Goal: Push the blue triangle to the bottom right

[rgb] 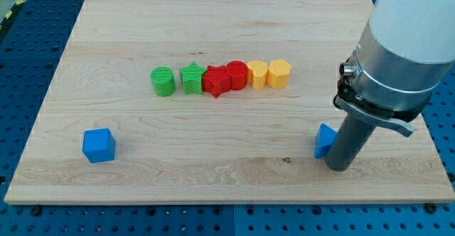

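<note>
Pale grained wooden board [213, 165], blue triangle [324, 140] at four o'clock, partly hidden, touching the dark cylindrical rod, my tip [338, 168] at its four o'clock, no fingers to judge, blue cube [98, 145] at eight o'clock.

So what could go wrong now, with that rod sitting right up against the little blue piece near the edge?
1. My tip hides part of the blue triangle; an off-centre push could make it pivot and slip away sideways.
2. The wooden board ends not far toward the view's right and bottom, so too long a push might send the triangle over the edge.
3. The blue cube at the view's left could be mistaken for the target.
</note>
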{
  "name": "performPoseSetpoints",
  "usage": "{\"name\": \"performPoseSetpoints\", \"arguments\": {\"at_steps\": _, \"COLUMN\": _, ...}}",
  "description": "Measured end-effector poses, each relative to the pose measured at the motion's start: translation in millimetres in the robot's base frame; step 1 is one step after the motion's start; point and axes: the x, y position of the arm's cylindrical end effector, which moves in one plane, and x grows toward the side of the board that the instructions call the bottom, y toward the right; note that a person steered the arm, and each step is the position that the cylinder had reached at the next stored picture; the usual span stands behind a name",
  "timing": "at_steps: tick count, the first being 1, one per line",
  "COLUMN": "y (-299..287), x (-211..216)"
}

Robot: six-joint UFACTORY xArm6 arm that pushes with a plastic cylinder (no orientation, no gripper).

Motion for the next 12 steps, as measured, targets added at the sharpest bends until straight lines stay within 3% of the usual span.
{"name": "performPoseSetpoints", "arguments": {"at_steps": 12, "y": -15, "x": -53}}
